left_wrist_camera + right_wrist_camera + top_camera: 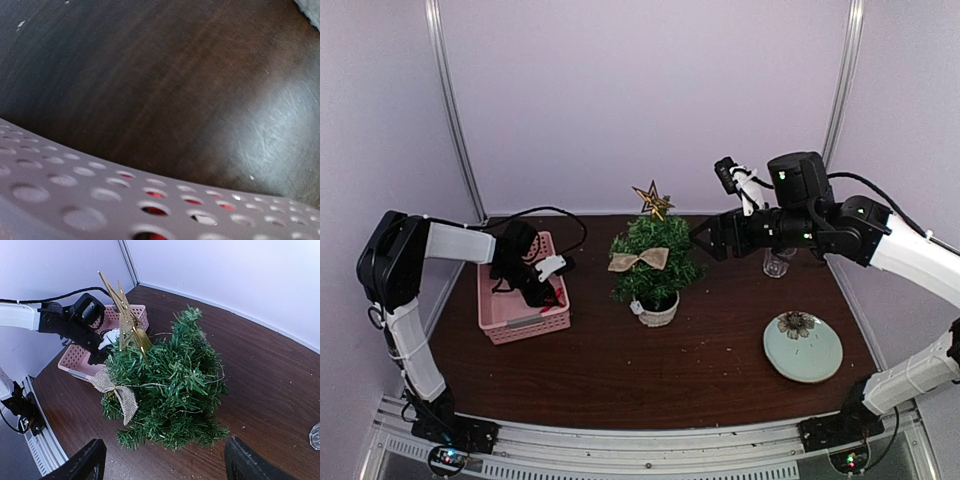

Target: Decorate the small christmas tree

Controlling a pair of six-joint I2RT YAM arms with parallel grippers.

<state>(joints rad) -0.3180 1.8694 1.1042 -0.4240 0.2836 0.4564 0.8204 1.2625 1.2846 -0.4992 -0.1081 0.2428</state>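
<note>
The small christmas tree (655, 265) stands in its white pot (658, 313) at the table's middle. It carries a gold star (652, 200) on top, a burlap bow (639, 260) in front and a thin wire string. My right gripper (705, 236) is open and empty, hovering just right of the treetop. In the right wrist view the tree (175, 385), star (122, 315) and bow (119, 395) lie between my wide-spread fingers (87, 462). My left gripper (535, 285) reaches down into the pink basket (510, 318). Its fingers are hidden.
The left wrist view shows only the basket's perforated wall (75, 195), red things behind its holes, and the dark table (175, 90). A clear glass (777, 263) stands at the back right. A pale green plate (820, 360) holding a flower ornament (796, 323) sits front right.
</note>
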